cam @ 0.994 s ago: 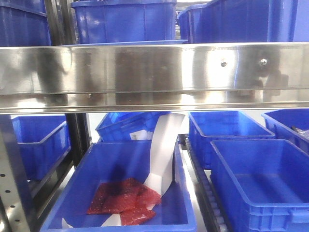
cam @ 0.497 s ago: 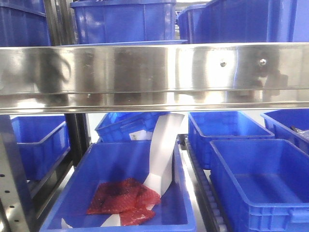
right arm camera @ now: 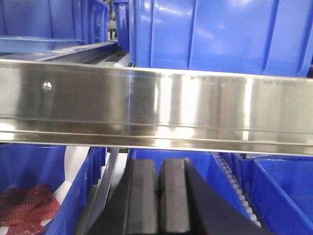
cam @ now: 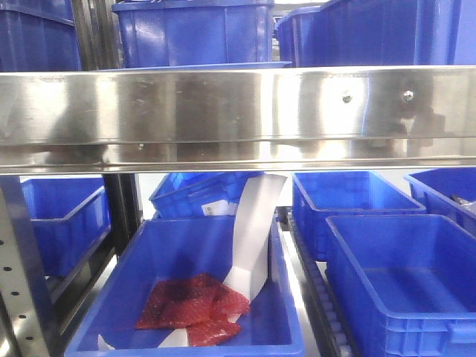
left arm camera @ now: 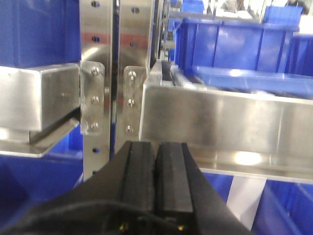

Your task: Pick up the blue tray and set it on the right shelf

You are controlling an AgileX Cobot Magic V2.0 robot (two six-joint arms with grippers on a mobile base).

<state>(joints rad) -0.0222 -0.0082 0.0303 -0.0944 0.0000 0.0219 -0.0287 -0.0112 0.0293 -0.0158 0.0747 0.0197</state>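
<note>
The right shelf's shiny steel front rail (cam: 238, 111) with two small screws spans the front view. It also shows in the left wrist view (left arm camera: 220, 122) and the right wrist view (right arm camera: 156, 107). A shallow light-blue rim, which looks like the blue tray (cam: 193, 65), lies on the shelf just behind the rail. It also shows in the left wrist view (left arm camera: 244, 78) and the right wrist view (right arm camera: 39, 45). My left gripper (left arm camera: 155, 144) is shut and empty below the rail, near the perforated uprights (left arm camera: 132, 39). My right gripper (right arm camera: 158, 161) is shut and empty under the rail.
Deep dark-blue bins (cam: 193, 30) stand on the shelf behind the tray. Below the rail, a bin (cam: 186, 253) holds red packets (cam: 193, 312) and a white paper strip. More blue bins (cam: 401, 275) sit at the lower right. A second shelf rail (left arm camera: 39, 98) is at the left.
The front view has shifted slightly, so the bins and screws sit a few pixels further right. A dark reflection on the rail's left part has faded.
</note>
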